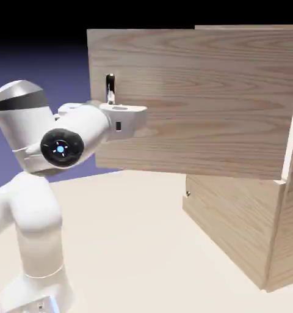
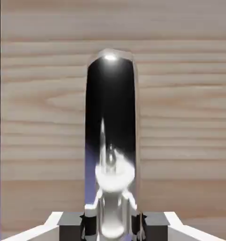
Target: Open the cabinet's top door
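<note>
In the exterior view, the upper door [image 1: 198, 101] of the wooden cabinet [image 1: 234, 223] stood swung well out from the body, its broad face turned to the camera and its free edge on the exterior view's left. The shiny handle [image 1: 110, 88] sat upright near that free edge, and the pincer [image 1: 125, 121] was up against it, the hand lying across the door just under the part of the handle that showed, so the fingertips themselves could not be made out from there. The white arm [image 1: 33, 229] rose from the pale counter [image 1: 130, 226] and bent across to the door. The lower door showed below the upper one, and it looked shut. In the hand view, the handle ran up the middle of the picture, tall and mirror-bright, with the pale wood grain of the door behind it and the door's edge close by on the picture's left. The two grey fingertips [image 2: 71, 226] came in at the bottom from either side and were closed on the handle's near end, drawn in tight with the metal between them. By the look of it, the pulling step was in hand and most of the opening was done; the next move called for keeping that grip and following the hinge's arc a little wider, or, if this was open enough, parting the fingers and backing straight off the handle
</note>
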You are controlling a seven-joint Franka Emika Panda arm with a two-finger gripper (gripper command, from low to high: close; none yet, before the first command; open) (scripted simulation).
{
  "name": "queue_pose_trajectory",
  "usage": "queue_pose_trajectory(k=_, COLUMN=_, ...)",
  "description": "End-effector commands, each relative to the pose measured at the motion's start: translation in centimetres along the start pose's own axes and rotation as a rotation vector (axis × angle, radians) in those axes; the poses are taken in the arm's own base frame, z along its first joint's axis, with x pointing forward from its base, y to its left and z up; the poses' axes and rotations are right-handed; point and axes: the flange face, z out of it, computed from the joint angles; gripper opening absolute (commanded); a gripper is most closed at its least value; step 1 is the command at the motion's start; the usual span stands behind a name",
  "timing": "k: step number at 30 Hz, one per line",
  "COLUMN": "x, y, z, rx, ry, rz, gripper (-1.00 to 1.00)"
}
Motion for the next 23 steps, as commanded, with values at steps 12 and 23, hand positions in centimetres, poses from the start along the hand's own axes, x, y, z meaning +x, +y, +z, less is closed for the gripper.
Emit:
queue_pose_trajectory(k=12, x=4.4, y=4.4, z=-12.1, rx=0.21, ry=-0.21, rz=-0.001, gripper=-1.0)
queue_pose_trajectory(k=23, x=8.9, y=8.9, z=-19.3, rx=0.359, ry=-0.358, rz=-0.001, gripper=-1.0)
